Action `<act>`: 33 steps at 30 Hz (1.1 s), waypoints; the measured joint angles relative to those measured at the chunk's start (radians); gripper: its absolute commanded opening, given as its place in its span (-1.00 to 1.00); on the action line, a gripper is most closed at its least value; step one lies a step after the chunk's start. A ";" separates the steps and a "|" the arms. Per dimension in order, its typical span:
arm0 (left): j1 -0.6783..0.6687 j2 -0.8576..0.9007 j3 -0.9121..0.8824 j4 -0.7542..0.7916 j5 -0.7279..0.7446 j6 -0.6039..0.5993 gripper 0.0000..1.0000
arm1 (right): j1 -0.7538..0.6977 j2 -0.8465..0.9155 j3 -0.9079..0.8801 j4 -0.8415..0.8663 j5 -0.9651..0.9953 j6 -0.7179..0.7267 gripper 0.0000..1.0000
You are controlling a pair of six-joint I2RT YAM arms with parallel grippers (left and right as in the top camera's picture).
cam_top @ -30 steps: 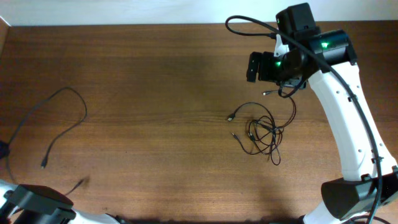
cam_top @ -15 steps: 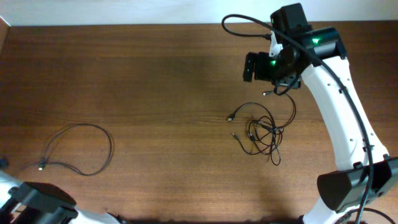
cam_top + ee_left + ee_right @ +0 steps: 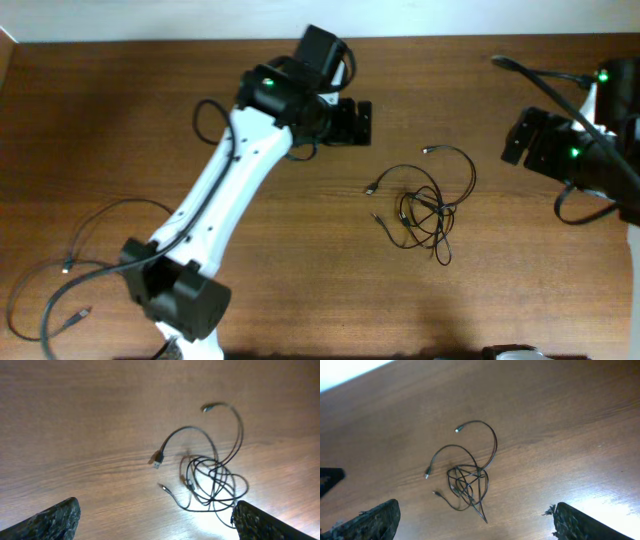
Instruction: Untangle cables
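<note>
A knotted bundle of thin black cables (image 3: 425,212) lies on the wooden table right of centre, with loose plug ends sticking out to its left and top. It also shows in the left wrist view as the bundle (image 3: 212,482) and in the right wrist view as the bundle (image 3: 467,485). One separate cable (image 3: 130,201) lies in a loose curve at the far left. My left gripper (image 3: 366,122) hovers open, up and to the left of the bundle. My right gripper (image 3: 516,138) hangs open to the bundle's right. Neither gripper touches a cable.
The left arm (image 3: 230,170) stretches diagonally from the front left to the back middle, over part of the separate cable. A thicker arm cable (image 3: 15,310) loops at the front left corner. The table's back edge (image 3: 150,40) runs along the top.
The left arm has swung from the front left corner to the back middle, leaving the separate cable on the table. The right arm has drawn back to the right, away from the bundle.
</note>
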 measured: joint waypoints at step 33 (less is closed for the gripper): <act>-0.038 0.114 0.000 0.022 -0.025 0.000 0.98 | -0.136 0.487 -0.759 0.724 -0.067 0.173 -0.06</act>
